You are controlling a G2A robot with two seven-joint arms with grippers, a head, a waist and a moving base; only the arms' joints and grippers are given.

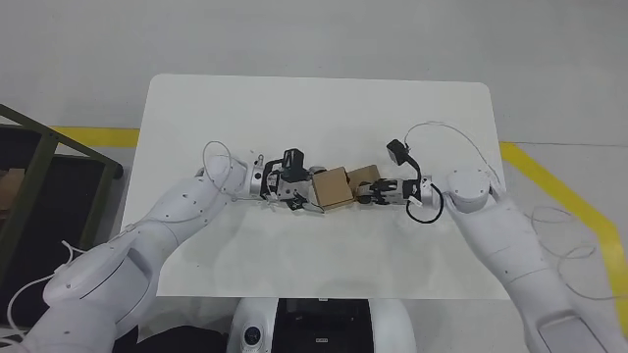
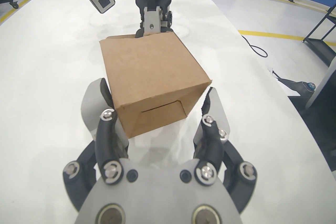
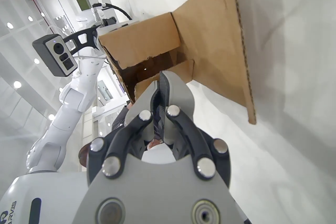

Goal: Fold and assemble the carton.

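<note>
Remote inspection, items entered by size.

1. The white table (image 1: pixel 196 118) carries the work. The cardboard carton (image 1: pixel 332 187) is held on its side just above the middle of it, directly between my two arms.

2. The carton's body is already squared up. The end facing my left arm looks closed, with a tuck slot (image 2: pixel 160 107) visible in it. The far end is not yet closed: a large flap (image 3: pixel 215 33) stands swung outward and a smaller side flap (image 3: pixel 183 71) is partly turned in.

3. The left gripper (image 2: pixel 156 93) is closed on the carton, with one finger (image 2: pixel 102 96) against a carton wall and the other at the opposite corner. In my judgement it grips the closed end and holds the carton up off the table while the far end is worked.

4. The right gripper (image 3: pixel 160 80) is clenched, fingers together, with its tip at the mouth of the open end by the smaller flap. I cannot tell whether any cardboard is caught between the fingers. I judge that it serves as a blunt pusher for tucking that flap inward.
</note>
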